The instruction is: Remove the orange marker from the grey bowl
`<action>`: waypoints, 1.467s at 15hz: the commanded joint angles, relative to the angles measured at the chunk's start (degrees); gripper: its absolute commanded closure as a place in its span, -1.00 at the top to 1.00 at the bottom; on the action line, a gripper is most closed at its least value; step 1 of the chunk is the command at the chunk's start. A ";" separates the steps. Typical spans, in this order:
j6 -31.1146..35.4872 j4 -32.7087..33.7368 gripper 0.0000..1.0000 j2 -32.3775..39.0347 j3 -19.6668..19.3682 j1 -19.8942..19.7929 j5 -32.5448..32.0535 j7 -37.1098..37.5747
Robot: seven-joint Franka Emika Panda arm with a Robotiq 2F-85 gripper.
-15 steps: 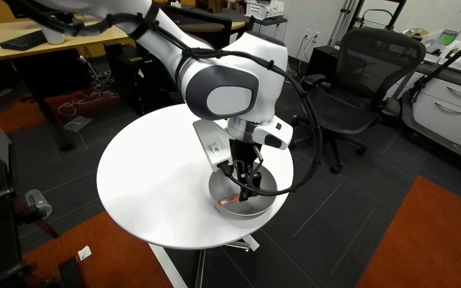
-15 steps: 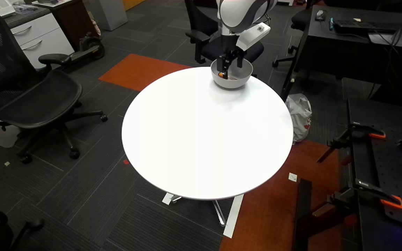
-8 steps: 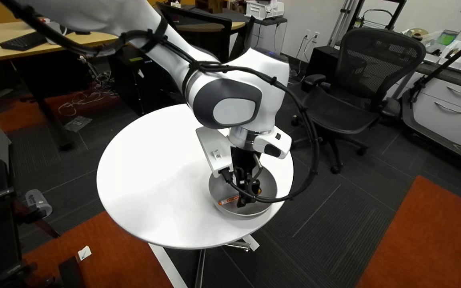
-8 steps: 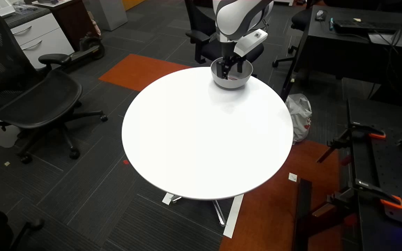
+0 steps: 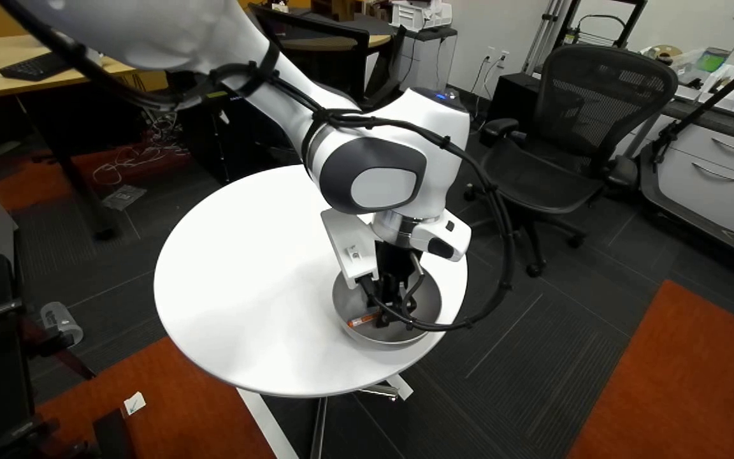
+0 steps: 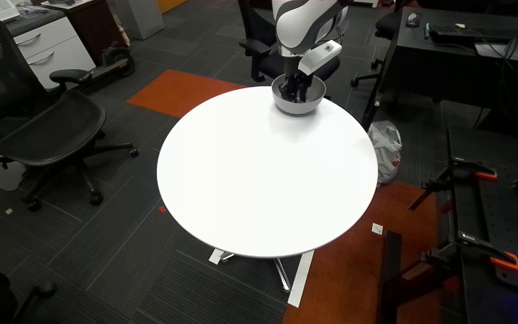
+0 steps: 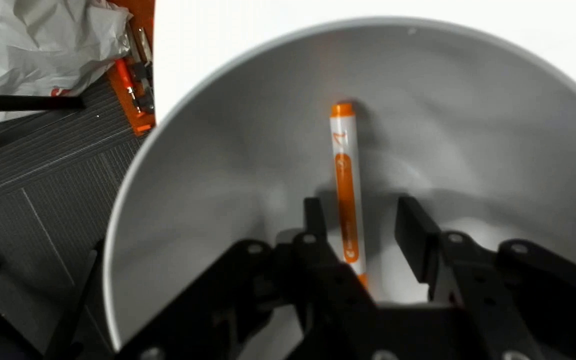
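Observation:
The orange marker [image 7: 348,190], white-barrelled with an orange label and orange ends, lies on the floor of the grey bowl [image 7: 208,175]. My gripper [image 7: 362,220] reaches down into the bowl, its fingers [image 7: 418,240] on either side of the marker's lower half. Gaps show on both sides, narrower on the left, so the jaws are open around it. In the wrist view the left finger covers part of the marker's near end. An exterior view shows the marker's end [image 5: 360,319] sticking out beside the fingers; from the opposite camera the black gripper [image 6: 296,95] mostly hides it.
The bowl stands close to the edge of the round white table [image 6: 263,180]. A black mesh chair [image 5: 596,115] is near the table, and a plastic bag [image 6: 385,150] lies beside it on the floor. A black cable loop [image 5: 497,255] hangs from the arm.
The arm has come down deeper into the bowl, and the fingers have drawn closer together. The marker and the bowl look unmoved.

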 commanded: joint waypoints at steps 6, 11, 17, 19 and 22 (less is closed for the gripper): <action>-0.28 -1.47 -0.94 -2.61 -0.65 0.59 1.22 2.39; 5.10 -11.45 -0.94 -12.13 -1.89 2.62 0.26 4.44; 10.23 -23.46 -0.94 -24.32 -4.91 7.53 -5.05 9.52; 12.66 -26.48 -0.94 -27.50 -5.80 9.74 -8.95 11.87; 14.26 -28.79 -0.94 -30.53 -6.10 12.72 -15.00 14.98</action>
